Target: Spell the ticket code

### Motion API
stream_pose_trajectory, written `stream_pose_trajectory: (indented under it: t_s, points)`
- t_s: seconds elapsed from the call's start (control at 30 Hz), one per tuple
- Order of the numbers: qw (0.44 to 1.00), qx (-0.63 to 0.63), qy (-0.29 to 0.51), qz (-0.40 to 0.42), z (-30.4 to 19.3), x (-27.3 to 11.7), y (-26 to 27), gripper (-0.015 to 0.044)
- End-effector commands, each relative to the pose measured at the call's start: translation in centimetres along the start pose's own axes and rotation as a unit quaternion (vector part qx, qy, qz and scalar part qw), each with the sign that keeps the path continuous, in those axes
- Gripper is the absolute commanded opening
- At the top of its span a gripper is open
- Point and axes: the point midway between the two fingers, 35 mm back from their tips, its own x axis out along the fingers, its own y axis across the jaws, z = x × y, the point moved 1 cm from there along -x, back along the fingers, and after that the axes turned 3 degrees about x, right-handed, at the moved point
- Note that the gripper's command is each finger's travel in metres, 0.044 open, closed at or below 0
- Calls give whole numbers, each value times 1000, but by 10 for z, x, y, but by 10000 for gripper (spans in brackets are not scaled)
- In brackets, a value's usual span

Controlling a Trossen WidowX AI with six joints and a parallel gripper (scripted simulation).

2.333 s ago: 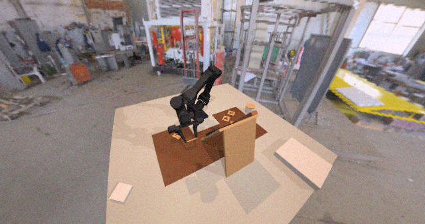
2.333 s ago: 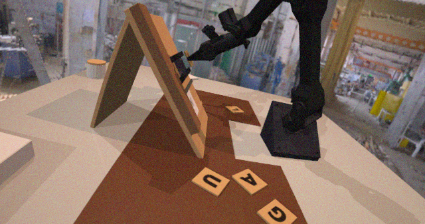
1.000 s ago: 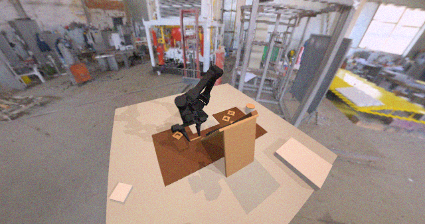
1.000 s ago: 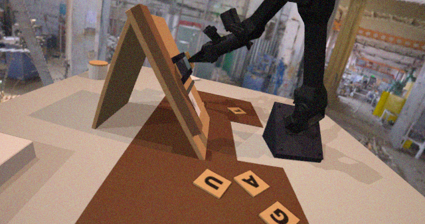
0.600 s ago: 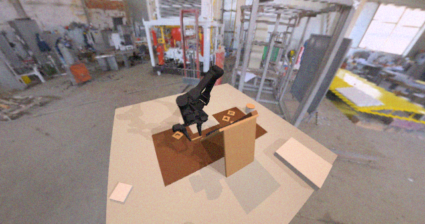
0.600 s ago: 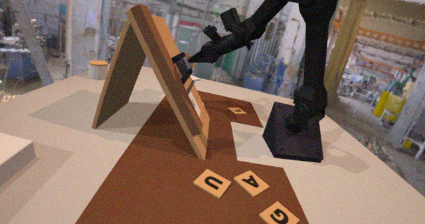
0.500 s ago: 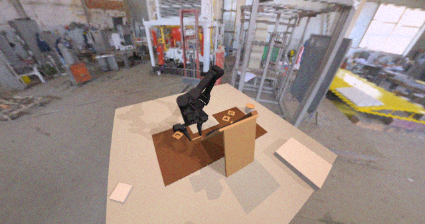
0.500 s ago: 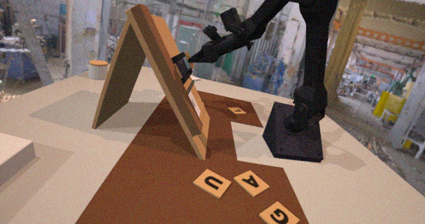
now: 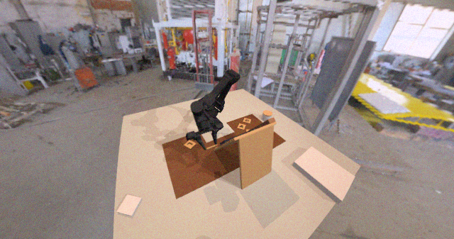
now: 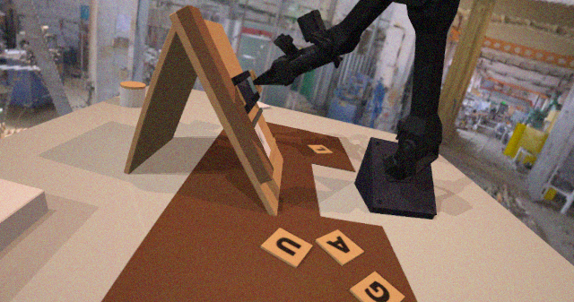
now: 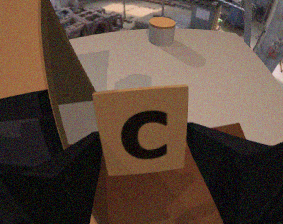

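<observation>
My gripper (image 9: pixel 211 146) (image 10: pixel 256 83) (image 11: pixel 144 133) is shut on the C tile (image 11: pixel 112 117), held upright with its letter facing the wrist camera. The tile is high at the board's face, just off the far end of the dark rail (image 10: pixel 246 91); contact cannot be told. The leaning board (image 9: pixel 257 154) (image 10: pixel 224 93) (image 11: pixel 17 45) carries a white ticket (image 10: pixel 263 142), its print unreadable here. The U tile (image 10: pixel 276 245), A tile (image 10: pixel 329 244) and G tile (image 10: pixel 364 289) lie flat on the brown mat (image 9: pixel 191 182) (image 10: pixel 170 248). Another tile (image 9: pixel 189 145) (image 10: pixel 314 148) lies apart, its letter unclear.
A grey can with an orange lid (image 9: pixel 267 113) (image 10: pixel 133 87) (image 11: pixel 162 23) stands beyond the board. A large pale block (image 9: pixel 326 171) (image 10: pixel 18 199) lies behind the board. A small pale block (image 9: pixel 130 205) lies near the counter's corner. The arm's base (image 10: pixel 395 199) stands beside the mat.
</observation>
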Motion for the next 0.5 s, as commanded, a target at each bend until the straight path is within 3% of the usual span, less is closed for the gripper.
stream_pose_trajectory:
  t_s: [0.0,0.47]
  points:
    - [1000,1,0,-2,0,0,2,0]
    - [1000,2,0,-2,0,0,9,0]
